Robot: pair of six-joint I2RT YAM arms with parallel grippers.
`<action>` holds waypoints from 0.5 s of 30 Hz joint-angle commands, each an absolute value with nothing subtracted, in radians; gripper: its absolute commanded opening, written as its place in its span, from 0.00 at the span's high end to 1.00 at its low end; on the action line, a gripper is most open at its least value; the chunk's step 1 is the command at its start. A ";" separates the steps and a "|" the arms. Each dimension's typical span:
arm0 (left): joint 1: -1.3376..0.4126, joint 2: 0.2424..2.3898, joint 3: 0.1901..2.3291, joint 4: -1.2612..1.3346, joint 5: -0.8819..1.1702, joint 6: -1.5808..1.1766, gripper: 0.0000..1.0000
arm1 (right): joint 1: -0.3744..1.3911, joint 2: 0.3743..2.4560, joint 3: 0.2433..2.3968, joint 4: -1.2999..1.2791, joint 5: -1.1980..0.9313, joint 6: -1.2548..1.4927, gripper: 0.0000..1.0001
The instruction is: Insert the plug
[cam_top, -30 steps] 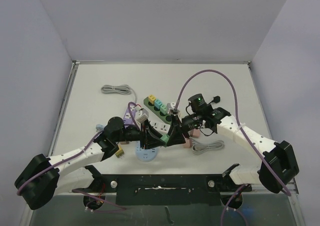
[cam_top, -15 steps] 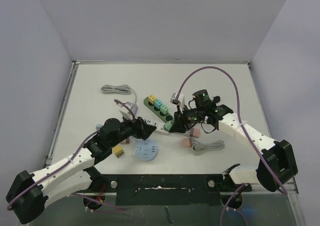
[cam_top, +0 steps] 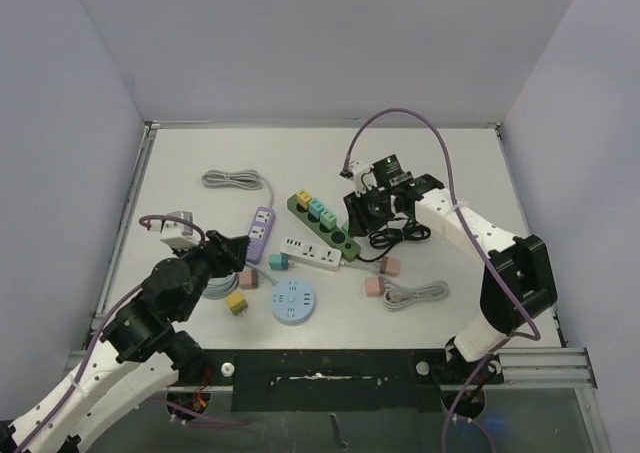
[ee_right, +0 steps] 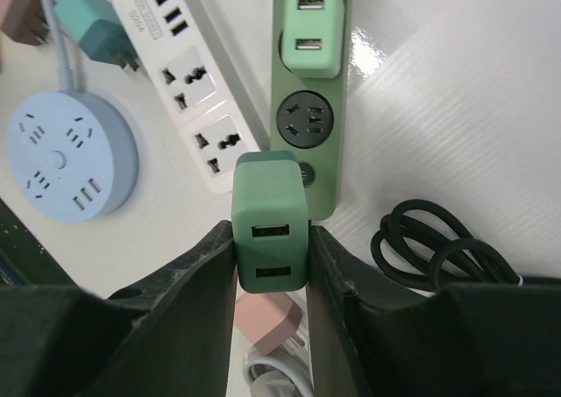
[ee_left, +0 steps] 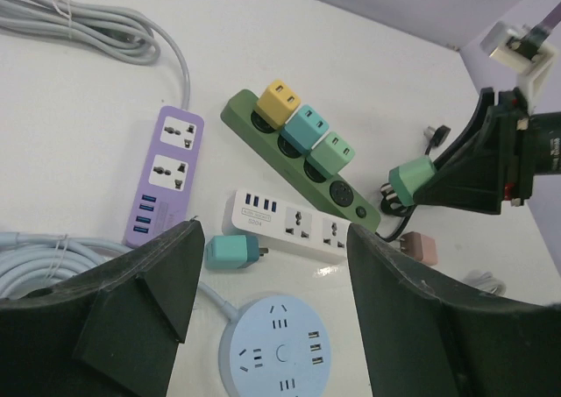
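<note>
Right gripper [ee_right: 270, 244] clamps the green plug [ee_right: 267, 195] just beside the power strip's [ee_right: 326, 165] free socket, its long side along the strip and its USB ports facing the wrist camera. Left gripper [ee_left: 273, 239] gapes empty.

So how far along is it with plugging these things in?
Done: a yellow plug, a teal plug and a pale green plug sit in the green power strip. In hand: the right gripper holds a green plug near the empty socket. Left: pushing it in.
</note>
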State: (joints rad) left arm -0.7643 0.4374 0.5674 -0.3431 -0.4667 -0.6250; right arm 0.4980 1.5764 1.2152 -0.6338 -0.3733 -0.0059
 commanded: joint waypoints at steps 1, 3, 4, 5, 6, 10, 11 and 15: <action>-0.761 0.364 0.611 -0.494 -0.528 -0.658 0.35 | 0.500 1.620 1.305 -0.676 -0.268 0.028 1.00; -0.761 0.340 0.625 -0.532 -0.506 -0.659 0.35 | 0.506 1.645 1.322 -0.676 -0.250 0.036 1.00; -0.761 0.335 0.638 -0.554 -0.486 -0.659 0.35 | 0.509 1.656 1.329 -0.677 -0.244 0.037 1.00; -0.762 0.330 0.648 -0.574 -0.472 -0.658 0.35 | 0.515 1.667 1.337 -0.678 -0.242 0.039 1.00; -0.762 0.327 0.653 -0.591 -0.466 -0.658 0.35 | 0.521 1.678 1.343 -0.677 -0.237 0.037 1.00; -0.765 0.310 0.639 -0.574 -0.441 -0.642 0.35 | 0.547 1.732 1.382 -0.688 -0.217 0.042 1.00; -0.765 0.306 0.631 -0.562 -0.434 -0.636 0.35 | 0.554 1.744 1.392 -0.692 -0.214 0.043 1.00; -0.765 0.308 0.624 -0.538 -0.398 -0.613 0.35 | 0.572 1.763 1.412 -0.693 -0.196 0.051 1.00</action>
State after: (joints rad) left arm -0.7643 0.3138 0.6018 -0.5800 -0.4465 -0.6422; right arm 0.5560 1.7699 1.3579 -0.6960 -0.2253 0.0360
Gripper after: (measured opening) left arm 0.651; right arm 0.323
